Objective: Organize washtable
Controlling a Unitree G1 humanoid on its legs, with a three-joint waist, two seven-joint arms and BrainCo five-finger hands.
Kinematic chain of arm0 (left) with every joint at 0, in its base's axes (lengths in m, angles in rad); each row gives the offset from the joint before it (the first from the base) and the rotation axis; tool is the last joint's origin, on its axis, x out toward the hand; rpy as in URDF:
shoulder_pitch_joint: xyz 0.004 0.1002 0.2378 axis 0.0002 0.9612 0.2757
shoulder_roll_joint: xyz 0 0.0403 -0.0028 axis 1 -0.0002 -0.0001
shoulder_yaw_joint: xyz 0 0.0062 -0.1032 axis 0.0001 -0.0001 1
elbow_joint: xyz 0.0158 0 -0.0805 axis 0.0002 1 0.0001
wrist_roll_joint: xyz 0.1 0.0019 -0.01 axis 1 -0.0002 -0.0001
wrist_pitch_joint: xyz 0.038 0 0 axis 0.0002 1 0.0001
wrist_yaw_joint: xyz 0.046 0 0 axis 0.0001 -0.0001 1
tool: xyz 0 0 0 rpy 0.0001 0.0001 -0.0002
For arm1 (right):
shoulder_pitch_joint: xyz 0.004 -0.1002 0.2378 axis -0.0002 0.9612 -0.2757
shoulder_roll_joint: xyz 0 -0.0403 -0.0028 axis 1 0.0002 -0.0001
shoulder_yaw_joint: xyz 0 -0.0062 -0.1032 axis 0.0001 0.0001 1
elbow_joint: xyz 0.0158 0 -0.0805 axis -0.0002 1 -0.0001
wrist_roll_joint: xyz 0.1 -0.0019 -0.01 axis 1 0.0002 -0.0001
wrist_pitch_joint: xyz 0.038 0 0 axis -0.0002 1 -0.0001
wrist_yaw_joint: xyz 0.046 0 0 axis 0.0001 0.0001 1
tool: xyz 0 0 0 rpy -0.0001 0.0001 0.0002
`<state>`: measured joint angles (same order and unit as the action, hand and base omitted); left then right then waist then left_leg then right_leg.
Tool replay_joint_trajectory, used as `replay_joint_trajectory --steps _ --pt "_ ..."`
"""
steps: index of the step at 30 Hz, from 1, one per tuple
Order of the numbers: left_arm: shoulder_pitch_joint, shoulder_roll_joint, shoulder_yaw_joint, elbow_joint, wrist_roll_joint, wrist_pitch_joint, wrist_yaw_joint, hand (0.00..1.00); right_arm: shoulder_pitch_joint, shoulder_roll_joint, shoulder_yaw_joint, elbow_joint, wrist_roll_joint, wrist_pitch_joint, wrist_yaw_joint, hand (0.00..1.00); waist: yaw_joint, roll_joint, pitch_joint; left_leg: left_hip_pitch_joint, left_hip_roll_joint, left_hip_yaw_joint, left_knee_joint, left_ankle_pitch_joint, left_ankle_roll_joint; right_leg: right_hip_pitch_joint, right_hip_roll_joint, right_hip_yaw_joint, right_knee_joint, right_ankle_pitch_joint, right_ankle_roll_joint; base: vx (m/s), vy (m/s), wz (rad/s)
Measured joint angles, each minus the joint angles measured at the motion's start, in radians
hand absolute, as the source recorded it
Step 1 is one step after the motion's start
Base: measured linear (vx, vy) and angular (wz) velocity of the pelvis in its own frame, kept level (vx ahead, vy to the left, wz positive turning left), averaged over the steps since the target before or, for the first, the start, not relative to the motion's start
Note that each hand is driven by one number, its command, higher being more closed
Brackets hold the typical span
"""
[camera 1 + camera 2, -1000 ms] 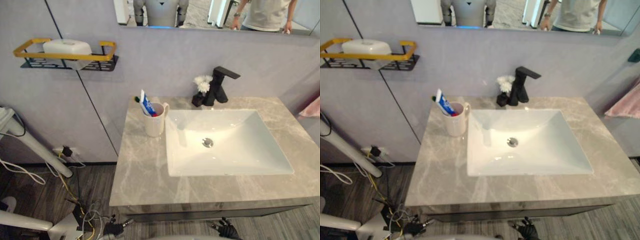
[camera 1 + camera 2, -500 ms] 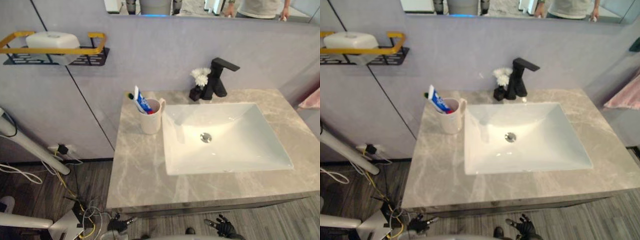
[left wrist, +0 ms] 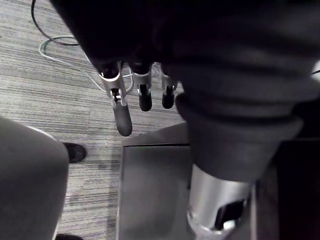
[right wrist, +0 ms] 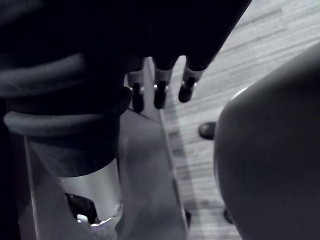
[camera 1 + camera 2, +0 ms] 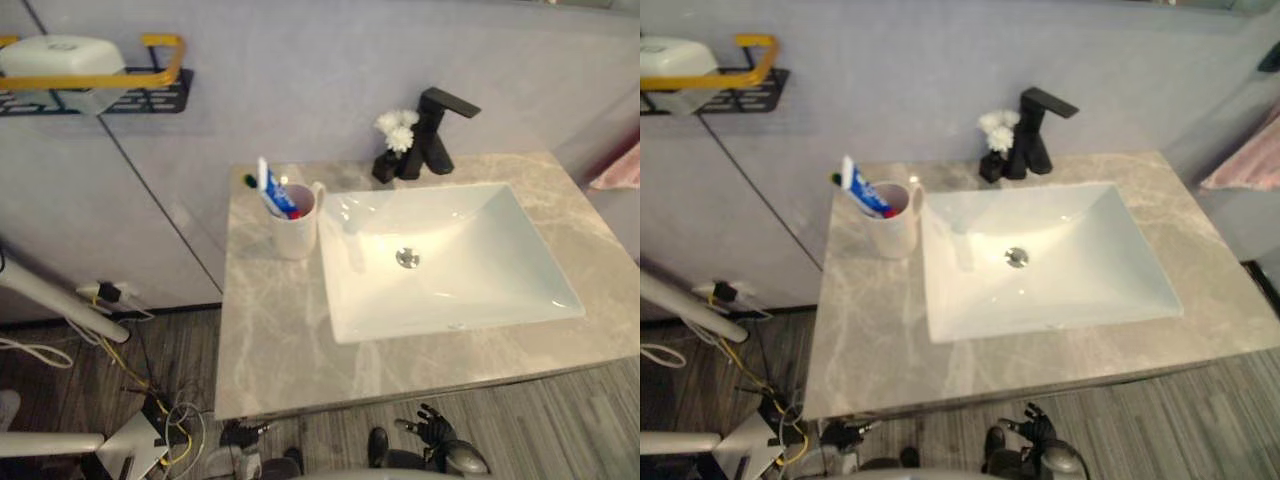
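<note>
Left eye view: the washtable (image 5: 270, 345) is standing against the wall, its white basin (image 5: 470, 270) taking up the right part. A cup (image 5: 297, 232) holding a toothpaste tube (image 5: 275, 195) is sitting near the washtable's back left corner, just beside the basin's left rim. A black faucet (image 5: 432, 140) and a small vase of white flowers (image 5: 393, 135) are standing at the back edge.

Right eye view: the right hand (image 5: 1035, 430) is hanging below the washtable's front edge, well apart from the cup.

Left wrist view: the left hand (image 3: 122, 114) is dangling over the floor (image 3: 45, 95), fingers relaxed, carrying nothing.

Right wrist view: the right hand's fingers (image 4: 159, 95) are hanging loose and empty too.

The tidying seems to be only starting, with nothing grasped. The next move is probably calling for one arm to lift over the front edge toward the cup. The left arm looks nearer.
</note>
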<state>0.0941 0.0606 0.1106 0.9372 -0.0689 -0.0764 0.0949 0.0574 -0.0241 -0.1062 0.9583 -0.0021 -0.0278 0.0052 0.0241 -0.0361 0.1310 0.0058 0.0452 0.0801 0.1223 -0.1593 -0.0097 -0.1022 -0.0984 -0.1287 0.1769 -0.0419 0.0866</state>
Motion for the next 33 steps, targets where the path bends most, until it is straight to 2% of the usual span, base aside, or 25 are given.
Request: replay_joint_trajectory --steps 1,3,4,5,7,9,10,11,12,13,14,15,17,18,20,21,22,23,24,25,27,29,31,32,33 --pt "-0.001 0.003 0.0 -0.007 0.0 0.0 0.0 0.0 0.0 0.006 0.005 -0.002 0.0 -0.001 0.0 0.0 -0.003 -0.013 -0.003 -0.015 -0.005 -0.024 0.018 0.0 0.0 -0.03 -0.005 0.003 0.144 -0.091 -0.004 -0.06 -0.052 0.65" --pt "-0.003 0.005 -0.001 -0.009 -0.001 0.0 0.0 0.0 0.017 0.007 0.004 -0.002 0.001 -0.002 0.0 0.0 -0.005 -0.028 -0.012 -0.034 -0.018 -0.072 0.034 0.0 0.0 -0.023 -0.007 0.004 0.234 -0.157 0.0 -0.02 -0.167 0.82" --pt "-0.001 -0.001 -0.002 -0.022 -0.001 0.0 0.0 0.0 0.029 0.005 0.002 0.002 0.002 -0.003 0.0 0.0 0.019 -0.042 -0.021 -0.065 -0.039 -0.1 0.044 0.006 -0.01 -0.025 -0.008 0.04 0.223 -0.192 -0.01 -0.03 -0.177 0.68" --pt "-0.003 -0.004 -0.004 -0.025 0.0 0.0 0.0 0.0 0.027 0.004 0.002 0.001 0.002 -0.004 -0.001 0.0 0.025 -0.048 -0.027 -0.075 -0.043 -0.112 0.047 0.011 -0.016 -0.026 -0.004 0.057 0.218 -0.198 -0.014 -0.07 -0.128 0.74" --pt "-0.007 -0.018 -0.022 -0.036 0.0 -0.001 0.001 0.0 0.024 -0.002 0.002 -0.005 0.01 -0.006 -0.001 0.0 0.04 -0.017 -0.013 -0.11 -0.06 -0.17 0.055 0.037 -0.032 -0.028 0.011 0.122 0.222 -0.229 -0.034 -0.09 -0.114 0.78" --pt "-0.016 -0.026 -0.043 -0.044 0.002 -0.001 0.0 0.0 0.025 -0.006 -0.004 -0.005 0.02 -0.005 -0.003 0.0 0.043 -0.002 -0.008 -0.15 -0.069 -0.221 0.076 0.064 -0.049 -0.027 0.016 0.129 0.222 -0.247 -0.053 -0.1 -0.125 0.92" --pt "-0.021 -0.032 -0.045 -0.045 0.003 -0.002 0.001 0.0 0.024 -0.006 -0.005 -0.005 0.026 -0.005 -0.003 0.0 0.044 0.002 -0.005 -0.155 -0.067 -0.229 0.079 0.072 -0.053 -0.027 0.019 0.12 0.221 -0.249 -0.056 -0.13 -0.149 1.15" --pt "-0.031 -0.038 -0.054 -0.044 0.004 -0.005 0.004 0.0 0.019 -0.007 -0.014 -0.003 0.031 -0.006 -0.003 0.0 0.041 0.009 0.003 -0.182 -0.066 -0.227 0.086 0.101 -0.085 -0.022 0.007 0.066 0.22 -0.256 -0.068 -0.18 -0.109 1.28" --pt "-0.035 -0.039 -0.062 -0.046 0.004 -0.007 0.014 0.0 0.015 -0.003 -0.023 -0.001 0.031 -0.005 -0.004 0.0 0.019 -0.004 0.008 -0.204 -0.054 -0.174 0.072 0.137 -0.116 -0.02 -0.017 -0.004 0.218 -0.253 -0.076 -0.19 -0.094 1.41" --pt "-0.036 -0.045 -0.062 -0.05 0.004 -0.009 0.016 0.0 0.011 -0.003 -0.033 -0.002 0.031 -0.004 -0.005 0.0 0.006 0.0 0.012 -0.221 -0.039 -0.095 0.111 0.13 -0.112 -0.014 -0.024 -0.043 0.217 -0.253 -0.076 -0.2 -0.073 1.51" --pt "-0.033 -0.06 -0.064 -0.064 0.006 -0.008 0.016 0.0 0.017 -0.004 -0.04 -0.013 0.031 0.007 -0.008 0.0 -0.013 0.009 0.016 -0.24 -0.003 0.015 0.222 0.096 -0.062 0.002 -0.034 -0.102 0.224 -0.252 -0.079 -0.17 -0.04 1.14" --pt "-0.028 -0.071 -0.064 -0.073 0.006 -0.008 0.016 0.0 0.028 -0.005 -0.041 -0.031 0.032 0.01 -0.008 0.0 -0.008 0.009 0.016 -0.235 0.011 0.049 0.282 0.069 -0.028 0.004 -0.047 -0.131 0.241 -0.253 -0.082 -0.17 -0.018 1.04" --pt "-0.025 -0.079 -0.079 -0.078 0.019 -0.008 0.015 0.0 0.05 -0.004 -0.04 -0.065 0.033 0.006 -0.008 0.0 -0.011 0.005 0.014 -0.216 0.033 0.062 0.351 0.032 -0.037 -0.004 -0.078 -0.175 0.252 -0.254 -0.083 -0.21 0.096 0.66" --pt "-0.027 -0.079 -0.084 -0.074 0.036 -0.007 0.015 0.0 0.049 -0.006 -0.041 -0.074 0.036 0.003 -0.009 0.0 -0.015 0.01 0.013 -0.181 0.066 0.064 0.356 0.007 -0.046 -0.009 -0.093 -0.2 0.254 -0.248 -0.077 -0.2 0.176 0.66" --pt "-0.028 -0.073 -0.101 -0.055 0.044 -0.005 0.016 0.0 0.05 -0.006 -0.041 -0.069 0.041 0.002 -0.009 0.0 -0.028 0.019 0.008 -0.142 0.098 0.067 0.323 -0.012 -0.067 -0.009 -0.106 -0.234 0.254 -0.237 -0.059 -0.12 0.202 0.66" --pt "-0.028 -0.067 -0.118 -0.045 0.047 -0.005 0.015 0.0 0.045 -0.009 -0.043 -0.06 0.041 0.0 -0.009 0.0 -0.036 0.037 0.001 -0.116 0.097 0.082 0.248 -0.029 -0.076 -0.008 -0.109 -0.249 0.249 -0.225 -0.036 -0.11 0.273 0.63" --pt "-0.032 -0.053 -0.134 -0.028 0.06 -0.001 0.015 0.0 0.033 -0.011 -0.044 -0.043 0.041 -0.001 -0.009 0.0 -0.04 0.025 -0.006 -0.092 0.079 0.102 0.149 -0.022 -0.068 -0.006 -0.107 -0.256 0.217 -0.203 -0.018 -0.1 0.246 0.51" --pt "-0.036 -0.041 -0.15 -0.022 0.065 0.002 0.015 0.0 0.032 -0.005 -0.044 -0.034 0.041 -0.001 -0.008 0.0 -0.036 0.016 -0.012 -0.088 0.066 0.1 0.113 0.002 -0.065 -0.005 -0.11 -0.256 0.189 -0.184 -0.017 -0.08 0.229 0.43" --pt "-0.031 -0.009 -0.165 -0.02 0.074 0.003 0.015 0.0 0.034 0.008 -0.044 -0.029 0.041 -0.001 -0.006 0.0 -0.036 0.008 -0.021 -0.063 0.037 0.084 0.031 0.057 -0.046 0.026 -0.107 -0.265 0.104 -0.13 -0.006 -0.07 0.186 0.36" --pt "-0.031 0.004 -0.177 -0.02 0.077 0.003 0.015 0.0 0.038 0.01 -0.044 -0.027 0.04 -0.002 -0.005 0.0 -0.037 0.001 -0.027 -0.051 0.022 0.069 -0.003 0.078 -0.037 0.047 -0.108 -0.275 0.063 -0.109 0.003 -0.05 0.16 0.38" --pt "-0.028 0.017 -0.188 -0.018 0.077 0.002 0.015 0.0 0.034 0.006 -0.045 -0.001 0.04 -0.003 -0.005 0.0 -0.036 0.001 -0.034 -0.036 -0.006 0.052 -0.049 0.107 -0.019 0.068 -0.118 -0.281 0.026 -0.084 0.014 -0.03 0.142 0.37" --pt "-0.024 0.022 -0.187 0.002 0.078 0.001 0.014 0.0 0.023 0.004 -0.045 0.009 0.035 -0.003 -0.003 0.0 -0.035 -0.001 -0.036 -0.027 -0.035 0.03 -0.077 0.124 -0.003 0.069 -0.142 -0.285 0.035 -0.084 0.022 -0.04 0.165 0.36" --pt "-0.015 0.024 -0.187 0.015 0.079 0.0 0.012 0.0 0.015 0.004 -0.043 0.009 0.017 -0.002 -0.002 0.0 -0.037 -0.002 -0.035 -0.038 -0.072 -0.003 -0.068 0.12 0.007 0.065 -0.185 -0.307 0.077 -0.105 0.048 -0.01 0.127 0.45" --pt "-0.015 0.024 -0.186 0.015 0.079 0.0 0.013 0.0 0.015 0.004 -0.043 0.01 0.008 -0.001 -0.001 0.0 -0.037 -0.003 -0.035 -0.043 -0.086 -0.016 -0.062 0.118 0.012 0.064 -0.192 -0.305 0.091 -0.118 0.051 0.0 0.05 0.78" --pt "-0.017 0.022 -0.187 0.015 0.079 0.0 0.012 0.0 0.017 0.005 -0.042 0.01 -0.008 -0.001 -0.001 0.0 -0.044 -0.006 -0.033 -0.059 -0.096 -0.061 -0.042 0.113 0.02 0.057 -0.172 -0.238 0.117 -0.168 0.041 -0.02 -0.005 0.88"
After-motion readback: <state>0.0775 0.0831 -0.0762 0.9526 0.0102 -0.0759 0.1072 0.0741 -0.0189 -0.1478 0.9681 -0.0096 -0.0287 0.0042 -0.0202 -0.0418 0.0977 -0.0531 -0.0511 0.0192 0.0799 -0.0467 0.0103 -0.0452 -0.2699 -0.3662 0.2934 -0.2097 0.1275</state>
